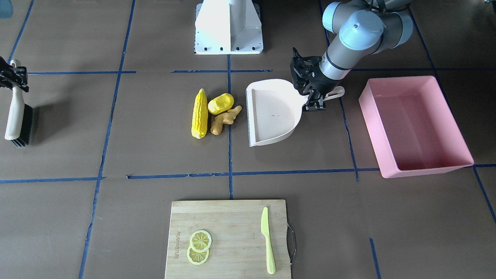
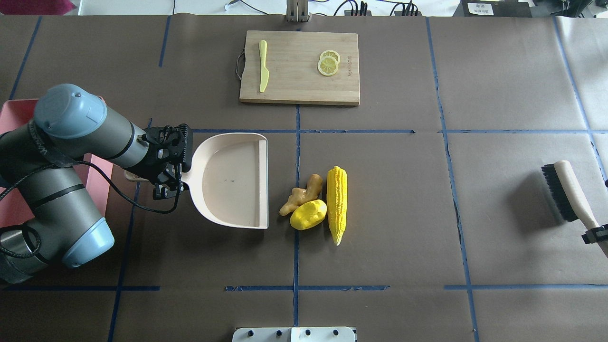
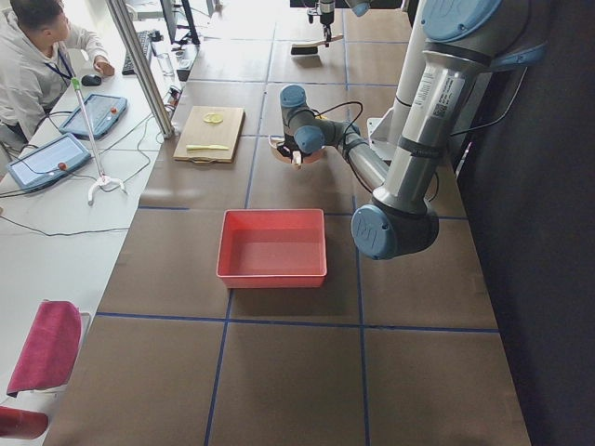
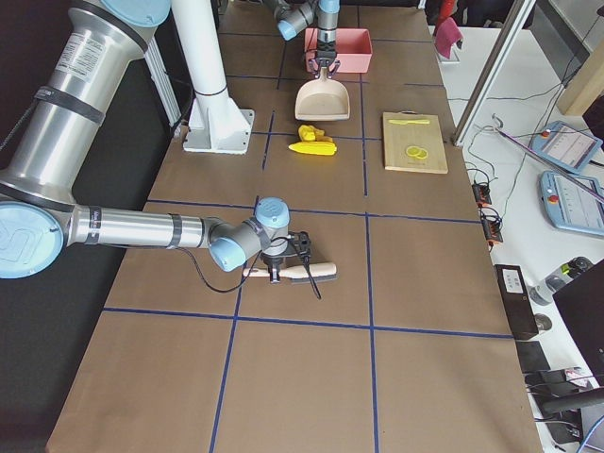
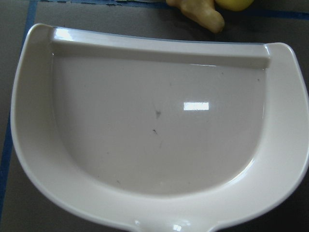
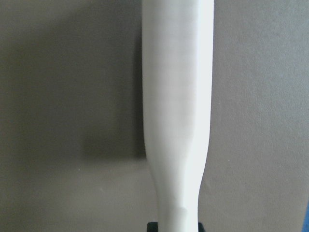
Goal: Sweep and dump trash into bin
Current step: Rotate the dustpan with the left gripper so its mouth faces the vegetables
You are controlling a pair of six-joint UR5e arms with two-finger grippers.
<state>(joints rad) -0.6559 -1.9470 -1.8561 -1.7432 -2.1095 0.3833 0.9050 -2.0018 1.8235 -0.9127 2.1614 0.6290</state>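
Observation:
The trash lies in a cluster at mid-table: a yellow corn cob (image 1: 199, 113), a yellow lemon-like lump (image 1: 221, 103) and a tan ginger root (image 1: 225, 119). The cream dustpan (image 1: 273, 112) is held a little above the table beside them, its open mouth towards them and a small gap between. My left gripper (image 1: 316, 100) is shut on the dustpan's handle. The pink bin (image 1: 416, 128) stands empty on the far side of that gripper. My right gripper (image 1: 14, 75) is shut on the handle of a black-bristled brush (image 1: 17, 116), far from the trash. The left wrist view shows the empty dustpan (image 5: 159, 130) and the ginger root (image 5: 200, 12).
A wooden cutting board (image 1: 232, 217) on the operators' side carries two lemon slices (image 1: 199, 246) and a lime-green knife (image 1: 267, 240). The white robot base (image 1: 228, 27) stands at the table's back edge. An operator (image 3: 37, 56) sits beyond the table.

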